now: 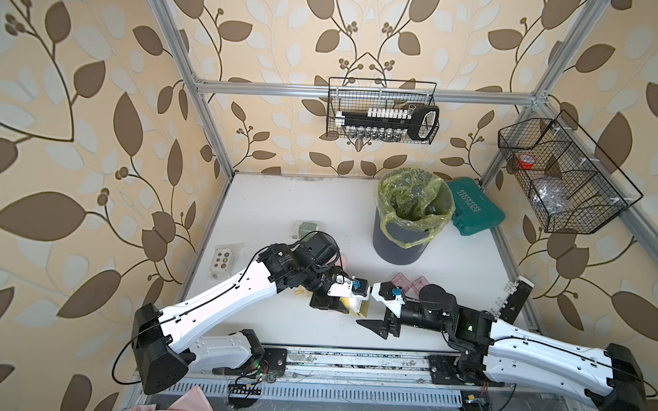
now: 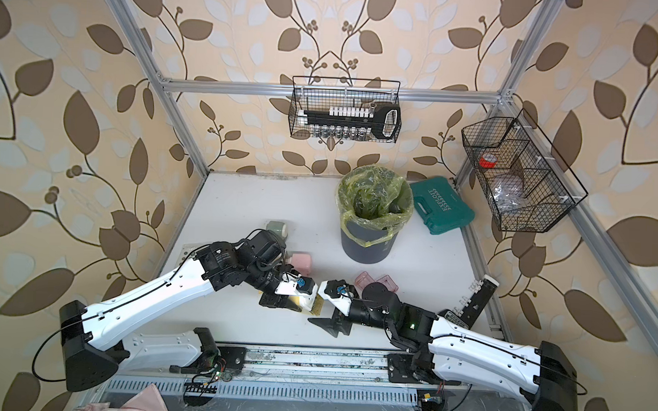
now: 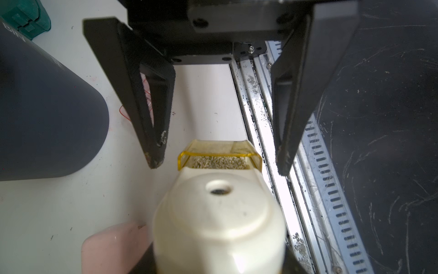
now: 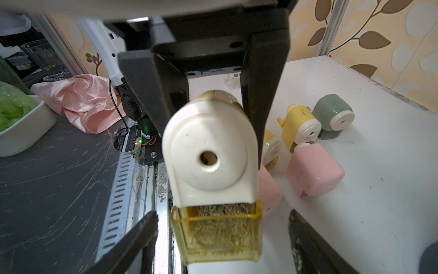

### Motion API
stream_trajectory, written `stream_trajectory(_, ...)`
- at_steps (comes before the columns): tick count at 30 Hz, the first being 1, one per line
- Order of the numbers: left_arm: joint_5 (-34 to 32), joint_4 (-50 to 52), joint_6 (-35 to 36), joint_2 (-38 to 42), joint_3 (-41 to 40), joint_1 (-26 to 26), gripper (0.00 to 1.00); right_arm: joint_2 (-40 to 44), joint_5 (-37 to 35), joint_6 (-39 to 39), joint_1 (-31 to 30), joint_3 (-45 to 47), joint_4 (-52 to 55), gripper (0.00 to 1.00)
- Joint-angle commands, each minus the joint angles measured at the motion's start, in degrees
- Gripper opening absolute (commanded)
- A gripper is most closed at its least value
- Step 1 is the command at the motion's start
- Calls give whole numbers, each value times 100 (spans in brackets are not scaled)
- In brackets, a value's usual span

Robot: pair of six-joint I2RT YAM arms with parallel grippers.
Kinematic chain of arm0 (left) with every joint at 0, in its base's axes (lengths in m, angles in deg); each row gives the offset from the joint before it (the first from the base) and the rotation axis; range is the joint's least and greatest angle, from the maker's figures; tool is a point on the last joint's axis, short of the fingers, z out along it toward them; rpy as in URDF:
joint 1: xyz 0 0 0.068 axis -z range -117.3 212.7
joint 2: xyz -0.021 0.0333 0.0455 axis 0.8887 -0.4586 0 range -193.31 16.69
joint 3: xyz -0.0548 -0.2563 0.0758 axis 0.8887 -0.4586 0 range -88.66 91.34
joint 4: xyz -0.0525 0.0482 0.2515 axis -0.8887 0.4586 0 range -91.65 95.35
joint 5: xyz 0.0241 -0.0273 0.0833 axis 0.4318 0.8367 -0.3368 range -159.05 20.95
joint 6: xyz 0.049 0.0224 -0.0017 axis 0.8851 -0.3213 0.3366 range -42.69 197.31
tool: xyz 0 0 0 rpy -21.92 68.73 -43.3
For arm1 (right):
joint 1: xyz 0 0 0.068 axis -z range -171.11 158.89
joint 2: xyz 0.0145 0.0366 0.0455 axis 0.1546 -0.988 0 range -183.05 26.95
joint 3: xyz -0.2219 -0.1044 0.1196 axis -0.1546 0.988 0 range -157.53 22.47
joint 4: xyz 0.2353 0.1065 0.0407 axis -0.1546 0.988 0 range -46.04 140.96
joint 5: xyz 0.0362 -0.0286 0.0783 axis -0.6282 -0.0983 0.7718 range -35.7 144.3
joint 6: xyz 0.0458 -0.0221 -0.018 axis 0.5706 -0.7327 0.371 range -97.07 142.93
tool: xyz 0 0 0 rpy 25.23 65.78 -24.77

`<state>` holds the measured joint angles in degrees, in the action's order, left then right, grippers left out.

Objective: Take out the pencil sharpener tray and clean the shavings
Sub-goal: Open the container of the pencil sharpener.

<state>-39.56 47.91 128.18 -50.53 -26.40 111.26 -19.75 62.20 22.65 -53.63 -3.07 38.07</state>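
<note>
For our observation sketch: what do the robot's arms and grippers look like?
The left arm and right arm have white moulded shells, black joints and thin black cables. The left gripper and right gripper each have two black tapering fingers.

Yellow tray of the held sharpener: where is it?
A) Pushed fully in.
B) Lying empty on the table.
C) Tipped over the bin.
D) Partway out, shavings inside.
D: the yellow tray juts partway out of the sharpener, with shavings showing inside it.
</note>
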Motion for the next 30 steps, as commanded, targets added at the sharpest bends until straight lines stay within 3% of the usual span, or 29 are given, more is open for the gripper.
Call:
stream_trajectory(1, 153, 27, -33, 192, 60, -19, 0, -49, -50, -61, -3, -223, -207, 80)
stream_trajectory(6, 162, 17, -43, 183, 49, -13, 0, -159, 17, -35, -3, -285, -166, 74)
stream_trajectory(9, 162, 21, -47, 183, 49, -13, 0, -191, 36, -17, -5, -294, -174, 66)
stream_trajectory(14, 153, 36, -42, 183, 41, -13, 0, -148, -7, -23, -3, -283, -177, 36)
stream_trajectory(19, 144, 36, -43, 183, 23, -13, 0, -122, 5, 7, -2, -242, -137, 23)
stream_trajectory(23, 105, 66, -38, 159, 8, -13, 0, -10, -40, 12, -4, -218, -130, 0)
stream_trajectory(30, -53, 161, 6, 69, -35, 53, 0, 327, -262, 1, -6, -185, 60, 0)
